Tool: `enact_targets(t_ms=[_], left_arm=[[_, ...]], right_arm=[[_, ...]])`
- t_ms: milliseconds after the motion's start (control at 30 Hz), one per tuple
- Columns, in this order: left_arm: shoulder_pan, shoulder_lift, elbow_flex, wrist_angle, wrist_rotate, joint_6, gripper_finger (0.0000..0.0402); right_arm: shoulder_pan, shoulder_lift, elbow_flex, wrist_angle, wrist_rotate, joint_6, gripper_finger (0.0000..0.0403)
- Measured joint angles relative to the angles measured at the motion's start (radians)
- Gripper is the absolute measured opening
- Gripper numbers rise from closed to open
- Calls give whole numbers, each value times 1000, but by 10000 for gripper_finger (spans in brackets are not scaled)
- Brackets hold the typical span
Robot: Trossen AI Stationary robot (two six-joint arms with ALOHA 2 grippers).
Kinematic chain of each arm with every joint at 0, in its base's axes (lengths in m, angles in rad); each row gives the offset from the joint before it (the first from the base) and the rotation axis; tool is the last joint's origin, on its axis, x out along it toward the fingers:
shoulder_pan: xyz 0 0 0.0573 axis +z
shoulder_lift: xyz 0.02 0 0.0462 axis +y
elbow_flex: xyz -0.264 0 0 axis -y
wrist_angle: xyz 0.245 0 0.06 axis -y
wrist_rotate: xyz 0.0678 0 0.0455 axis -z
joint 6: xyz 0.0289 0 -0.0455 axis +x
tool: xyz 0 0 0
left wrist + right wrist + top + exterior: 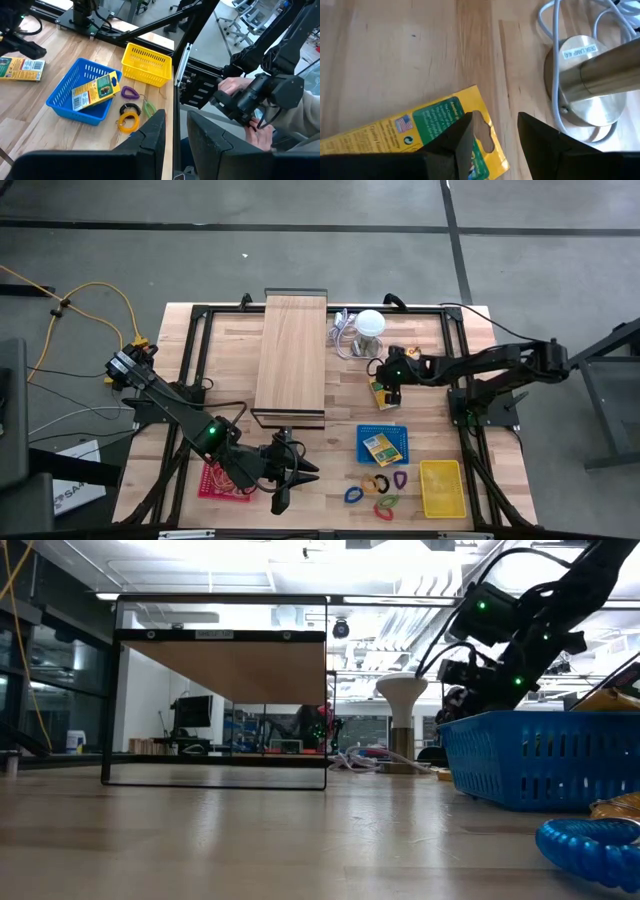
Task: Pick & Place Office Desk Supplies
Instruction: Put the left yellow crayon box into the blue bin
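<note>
**Desk:** Where's the right gripper point(384, 383)?

**Operator:** I have it low over a yellow printed pack point(427, 131) lying flat on the table point(420, 360), at about half past five from the white lamp point(371, 322). Jaws stand apart, nothing between them yet.

**Desk:** How will it handle?

**Operator:** I judge it light, thin and stiff like card, probably slick. I'd take it across the narrow end by its hang hole, since flat faces give no purchase.

**Desk:** And the rest?

**Operator:** A second pack point(380, 445) sits in the blue basket point(397, 430); the coloured clips point(378, 485) lie at six o'clock from it. The left gripper point(281, 498) waits at the near edge, jaws parted, empty.
</note>
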Motion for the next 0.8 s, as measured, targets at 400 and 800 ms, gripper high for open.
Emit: enact_targets(t_ms=[400,800], left_arm=[[0,0,0,1,0,0,77],[0,0,0,3,0,0,77]], right_arm=[[5,62,0,43,35,-32,144],[30,78,0,36,55,-31,144]])
